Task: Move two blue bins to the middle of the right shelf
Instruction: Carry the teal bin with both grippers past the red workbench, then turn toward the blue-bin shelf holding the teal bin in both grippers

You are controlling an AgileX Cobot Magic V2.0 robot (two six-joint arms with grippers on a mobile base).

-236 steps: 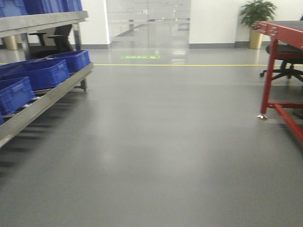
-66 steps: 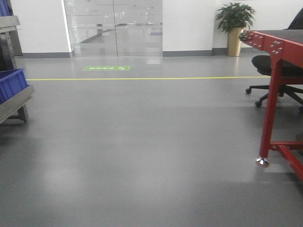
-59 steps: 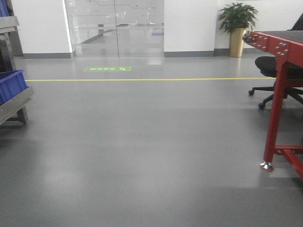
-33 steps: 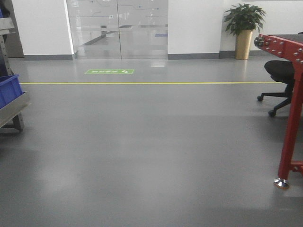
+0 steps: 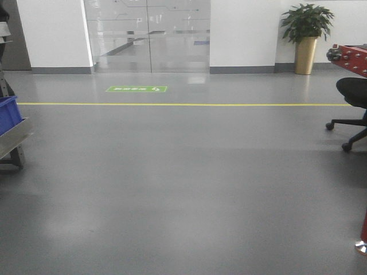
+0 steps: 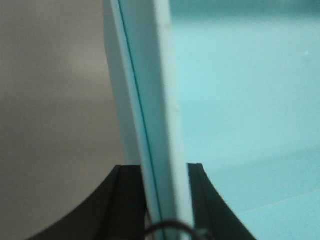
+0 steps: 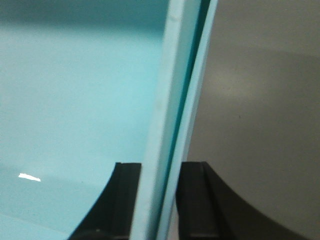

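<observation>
Mid-carry: left gripper (image 6: pixel 165 172) and right gripper (image 7: pixel 160 170) each pinch a wall of the 2 nested bins (image 6: pixel 240 100); next, find the unseen shelf.

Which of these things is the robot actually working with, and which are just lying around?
In the job: pale blue bins, seemingly nested, walls pinched by left gripper and right gripper.
Just about: dark blue bin on steel rack, potted plant, office chair, red frame, green floor sign.

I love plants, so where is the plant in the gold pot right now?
In the front view, the potted plant stands far back on the right, against the white wall, beyond the black office chair.
</observation>
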